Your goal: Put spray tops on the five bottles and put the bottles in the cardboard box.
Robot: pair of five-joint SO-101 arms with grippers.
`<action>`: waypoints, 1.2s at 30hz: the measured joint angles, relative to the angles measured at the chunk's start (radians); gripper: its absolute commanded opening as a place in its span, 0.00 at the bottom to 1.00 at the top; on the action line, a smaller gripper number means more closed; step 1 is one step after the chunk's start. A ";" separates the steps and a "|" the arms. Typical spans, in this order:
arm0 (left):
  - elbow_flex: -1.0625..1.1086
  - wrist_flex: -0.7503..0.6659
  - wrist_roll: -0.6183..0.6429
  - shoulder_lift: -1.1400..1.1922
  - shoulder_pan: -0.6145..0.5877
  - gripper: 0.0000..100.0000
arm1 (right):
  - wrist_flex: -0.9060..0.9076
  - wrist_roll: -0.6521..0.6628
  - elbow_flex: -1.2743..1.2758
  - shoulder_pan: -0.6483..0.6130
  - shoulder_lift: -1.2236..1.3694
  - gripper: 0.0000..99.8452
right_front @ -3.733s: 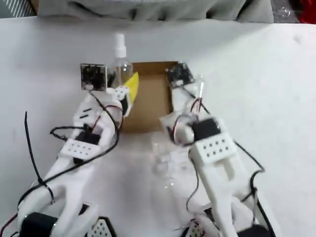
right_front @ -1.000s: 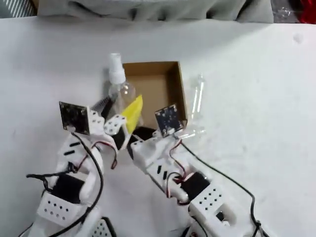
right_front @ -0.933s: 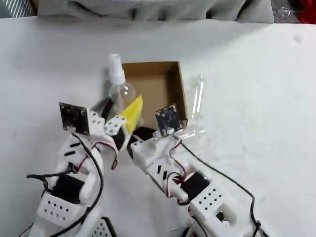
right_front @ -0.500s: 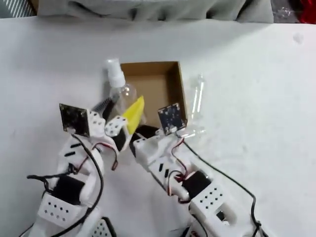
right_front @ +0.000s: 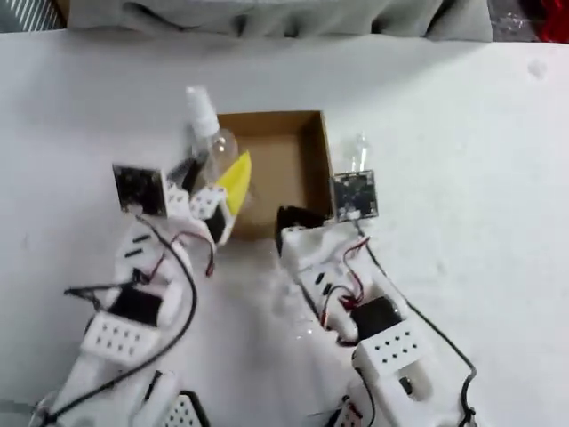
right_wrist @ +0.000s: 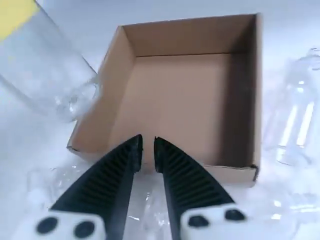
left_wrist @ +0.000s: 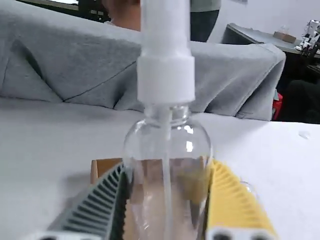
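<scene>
One clear bottle, its white spray top already on, sits between the grey and yellow fingers of the left gripper, which we see clamped on the bottle's body. In the high view we place it at the ten o'clock corner of the cardboard box. The right gripper hangs at the box's six o'clock edge, its fingers a narrow slit apart, holding nothing. A second clear bottle is on the tabletop just beside the box, at three o'clock.
</scene>
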 measured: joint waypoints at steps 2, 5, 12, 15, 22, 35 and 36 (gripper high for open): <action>-0.023 -0.101 0.000 0.129 -0.018 0.02 | 0.000 0.000 0.000 0.021 0.000 0.02; -0.037 -0.272 0.000 0.311 -0.017 0.02 | 0.000 0.000 0.000 0.049 0.000 0.02; -0.080 -0.667 0.000 0.661 -0.020 0.02 | 0.000 0.000 0.000 0.063 0.000 0.02; -0.150 -0.756 -0.002 0.795 -0.020 0.02 | 0.000 0.000 0.000 0.063 0.000 0.02; -0.302 -0.792 -0.083 1.051 -0.020 0.02 | 0.000 0.000 0.000 0.063 0.000 0.02; -0.482 -0.792 -0.115 1.263 -0.061 0.02 | 0.000 0.000 0.000 0.061 0.000 0.02; -0.497 -0.792 -0.115 1.280 -0.066 0.02 | 0.000 0.000 0.000 0.061 0.000 0.02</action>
